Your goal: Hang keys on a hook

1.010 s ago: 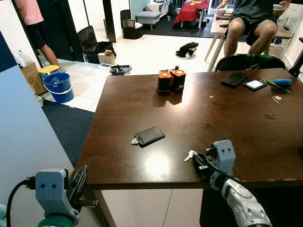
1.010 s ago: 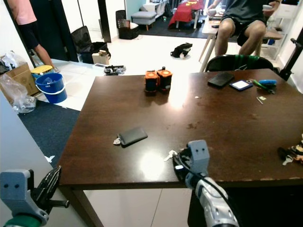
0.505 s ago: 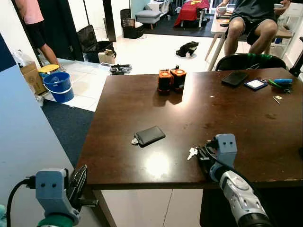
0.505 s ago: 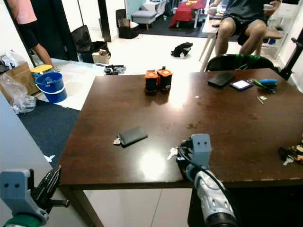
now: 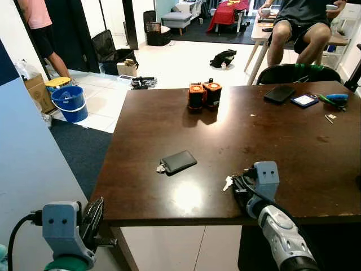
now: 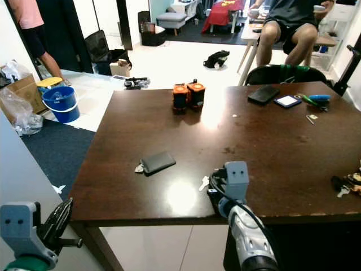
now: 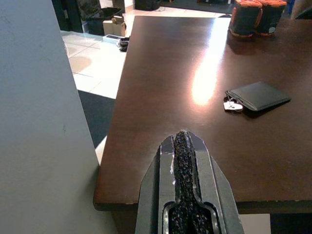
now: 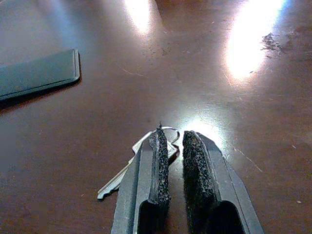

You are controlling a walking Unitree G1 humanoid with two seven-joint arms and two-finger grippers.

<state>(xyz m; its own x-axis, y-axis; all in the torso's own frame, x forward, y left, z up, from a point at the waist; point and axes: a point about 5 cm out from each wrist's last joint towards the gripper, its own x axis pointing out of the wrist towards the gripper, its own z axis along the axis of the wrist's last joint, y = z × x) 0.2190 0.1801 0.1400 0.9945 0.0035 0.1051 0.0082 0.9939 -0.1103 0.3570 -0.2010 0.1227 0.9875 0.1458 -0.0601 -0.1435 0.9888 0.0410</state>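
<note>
The dark surface [image 5: 271, 135] has wide bare stretches. Across its middle, between the black wallet [image 5: 178, 161] on the left and the stain marks toward the right, nothing stands. The near left corner, from the wallet down to the near edge, is bare too. At the far edge two orange-topped black canisters [image 5: 204, 95] stand upright, touching each other; bare wood lies on either side of them. The far right corner is crowded: a black case [image 5: 279, 94], a phone [image 5: 304, 101] and a blue-handled tool [image 5: 333, 98] lie near together. A black chair back [image 5: 296, 73] rises just beyond that corner. Left of the surface a pale wall panel [image 5: 28, 169] stands near the edge, leaving a narrow gap.
</note>
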